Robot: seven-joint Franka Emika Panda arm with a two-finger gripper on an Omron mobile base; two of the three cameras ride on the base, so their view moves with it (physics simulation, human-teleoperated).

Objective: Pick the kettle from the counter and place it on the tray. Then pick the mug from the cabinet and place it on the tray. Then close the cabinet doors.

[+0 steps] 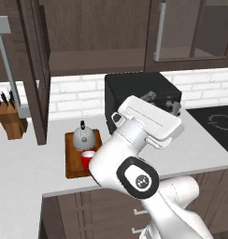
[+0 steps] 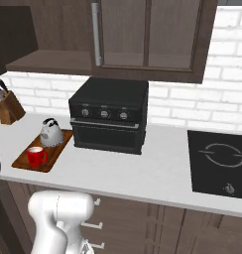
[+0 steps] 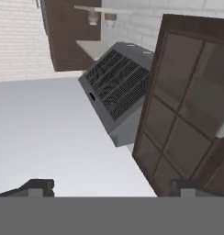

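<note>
Already the kettle (image 2: 51, 132) and the red mug (image 2: 36, 156) sit on the tray (image 2: 24, 161) near the left end of the tabletop (image 2: 157, 168), mug toward the front edge. The pincer (image 3: 111, 187) stands fully open and empty, aimed at a glass-panelled cabinet door (image 3: 187, 110) beside the range hood (image 3: 116, 87). Only closing the cabinet doors (image 1: 34, 70) appears left; a push landing on glass rather than frame could slip, or the swinging elbow might clip the tray.
</note>
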